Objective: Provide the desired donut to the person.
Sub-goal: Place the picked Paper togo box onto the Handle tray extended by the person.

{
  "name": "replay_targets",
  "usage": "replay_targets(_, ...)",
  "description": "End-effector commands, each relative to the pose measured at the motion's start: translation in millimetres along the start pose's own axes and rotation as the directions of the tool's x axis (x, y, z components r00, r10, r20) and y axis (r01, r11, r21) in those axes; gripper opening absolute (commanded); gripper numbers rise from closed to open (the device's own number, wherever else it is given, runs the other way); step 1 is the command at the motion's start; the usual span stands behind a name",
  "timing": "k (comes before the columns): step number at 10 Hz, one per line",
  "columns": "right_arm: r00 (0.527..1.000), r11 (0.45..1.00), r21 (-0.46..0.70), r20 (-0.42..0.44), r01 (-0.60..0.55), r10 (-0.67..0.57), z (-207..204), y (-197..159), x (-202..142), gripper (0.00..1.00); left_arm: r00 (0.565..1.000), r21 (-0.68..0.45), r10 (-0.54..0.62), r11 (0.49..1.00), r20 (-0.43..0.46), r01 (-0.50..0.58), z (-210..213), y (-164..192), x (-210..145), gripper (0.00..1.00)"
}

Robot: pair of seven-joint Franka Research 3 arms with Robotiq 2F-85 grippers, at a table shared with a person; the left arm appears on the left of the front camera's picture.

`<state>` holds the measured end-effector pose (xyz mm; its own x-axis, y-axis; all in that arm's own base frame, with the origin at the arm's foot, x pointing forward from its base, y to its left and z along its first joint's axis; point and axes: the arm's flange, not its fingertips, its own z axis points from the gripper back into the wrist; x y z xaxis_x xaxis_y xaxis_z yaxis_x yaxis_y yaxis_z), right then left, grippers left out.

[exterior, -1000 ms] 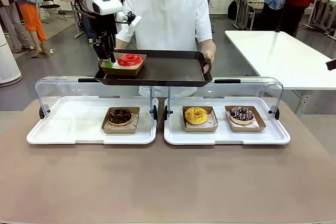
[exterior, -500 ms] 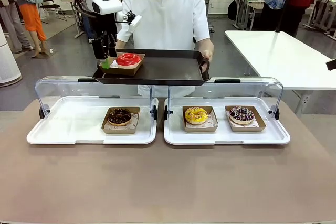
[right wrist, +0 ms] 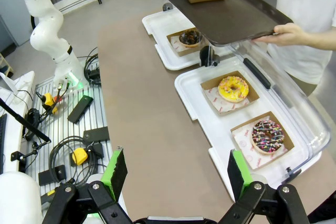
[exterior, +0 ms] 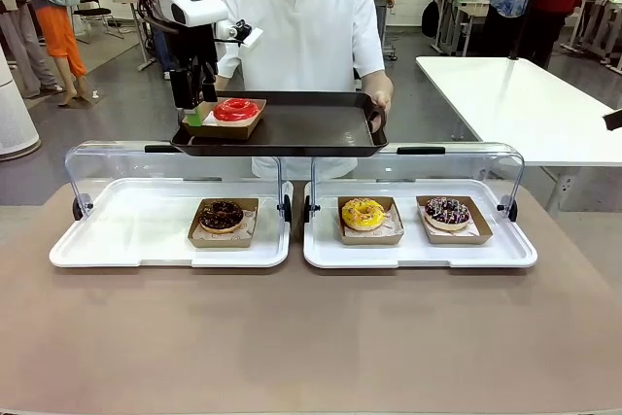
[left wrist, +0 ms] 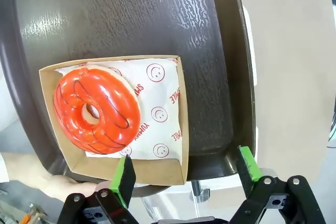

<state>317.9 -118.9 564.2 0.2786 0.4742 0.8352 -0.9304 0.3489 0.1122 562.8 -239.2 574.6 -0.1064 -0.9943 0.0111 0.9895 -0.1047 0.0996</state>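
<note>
Since a second ago our left gripper (left wrist: 186, 165) has spread its jaws wide and let go of the carton (left wrist: 157, 174), leaving the red donut (left wrist: 97, 109) resting on the dark tray (exterior: 311, 128) that the person (exterior: 311, 36) holds level to receive it. Our right gripper (right wrist: 173, 174) hangs open, empty, above the brown table (exterior: 311, 337); a busy workshop with other people lies behind.

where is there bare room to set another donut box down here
Dark tray: bare right of the red donut box. Left white tray: bare left of the chocolate donut. Right white tray is crowded: yellow donut, sprinkled donut.
</note>
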Motion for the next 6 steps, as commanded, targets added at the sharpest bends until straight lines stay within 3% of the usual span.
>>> replay_targets(1, 1.0, 1.0, 0.004, 0.003, 0.006, -0.006, -1, 0, 0, 1.0, 1.0, 0.019, -0.012, 1.0, 0.001, 0.012, 8, -5, -4, 1.0)
replay_targets(6, 1.0, 1.0, 0.004, 0.003, 0.006, -0.006, -1, 0, 0, 1.0, 0.995, 0.028, -0.087, 0.996, 0.04, 0.086, 25, -70, -48, 1.0)
